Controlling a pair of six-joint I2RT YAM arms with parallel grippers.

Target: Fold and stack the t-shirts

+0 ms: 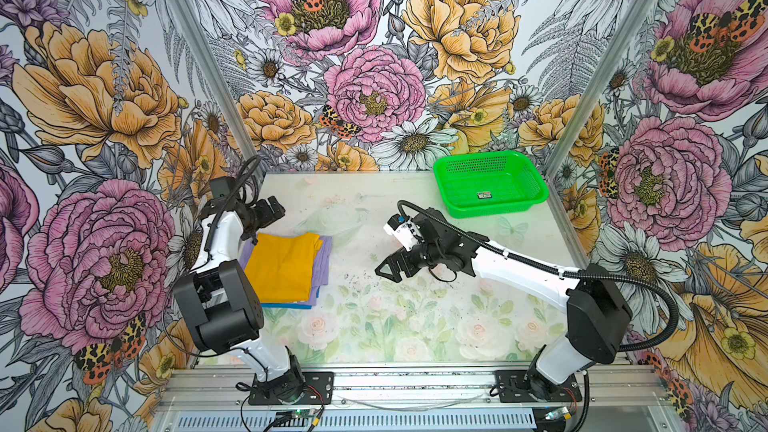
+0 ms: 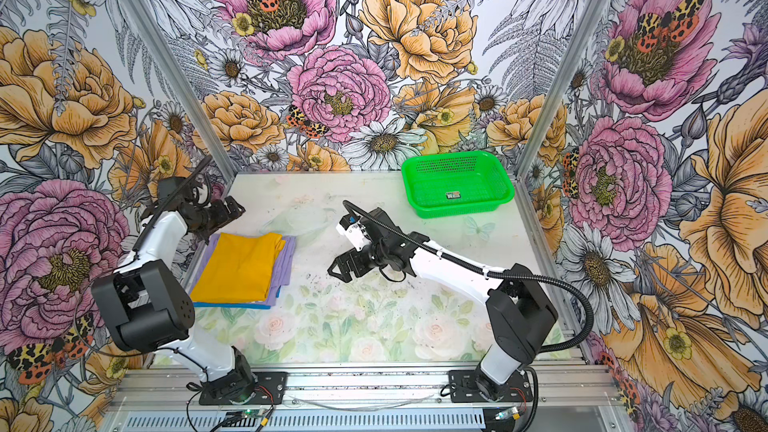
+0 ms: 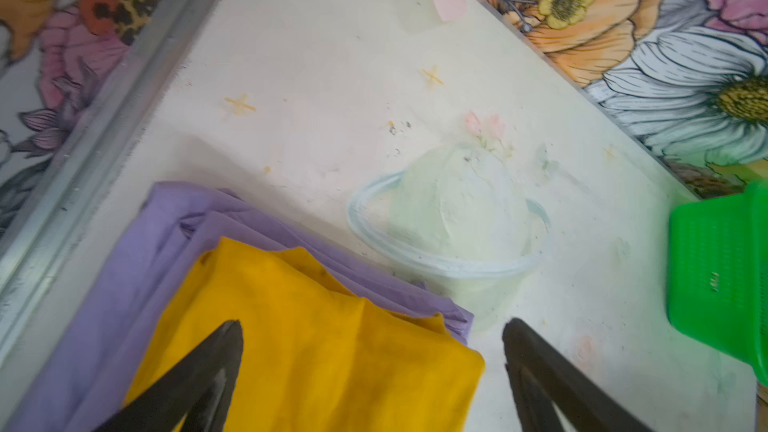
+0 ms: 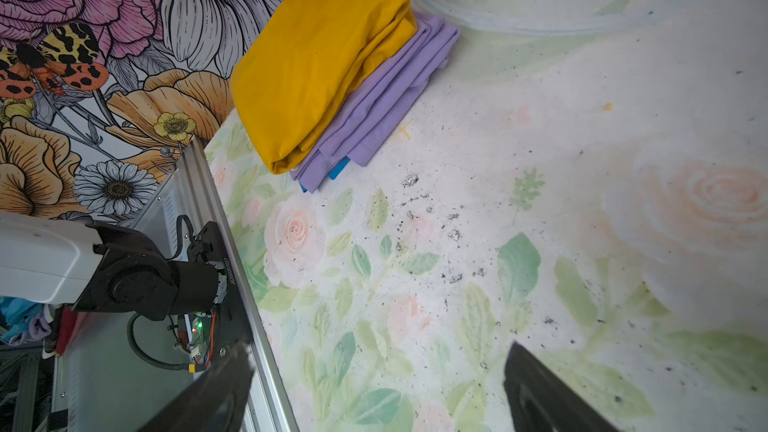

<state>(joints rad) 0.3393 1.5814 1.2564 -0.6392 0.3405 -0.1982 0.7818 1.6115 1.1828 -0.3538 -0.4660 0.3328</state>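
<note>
The t-shirts lie folded in one stack at the table's left. A mustard-yellow one (image 1: 282, 268) (image 2: 241, 268) is on top of a lavender one (image 1: 323, 259) (image 2: 287, 257). A blue edge (image 1: 282, 306) (image 4: 338, 168) shows underneath. My left gripper (image 1: 276, 206) (image 3: 372, 326) hangs open over the stack's far edge, with the yellow cloth (image 3: 316, 351) lying below and nothing between the fingers. My right gripper (image 1: 384, 271) (image 4: 380, 351) is open and empty above the table's middle, to the right of the stack (image 4: 316, 60).
A green mesh basket (image 1: 457, 210) (image 2: 428, 211) stands at the back right, with a small label inside. Dark specks are scattered on the floral table mat (image 1: 374, 326). Metal frame posts and floral walls close in the left, back and right sides.
</note>
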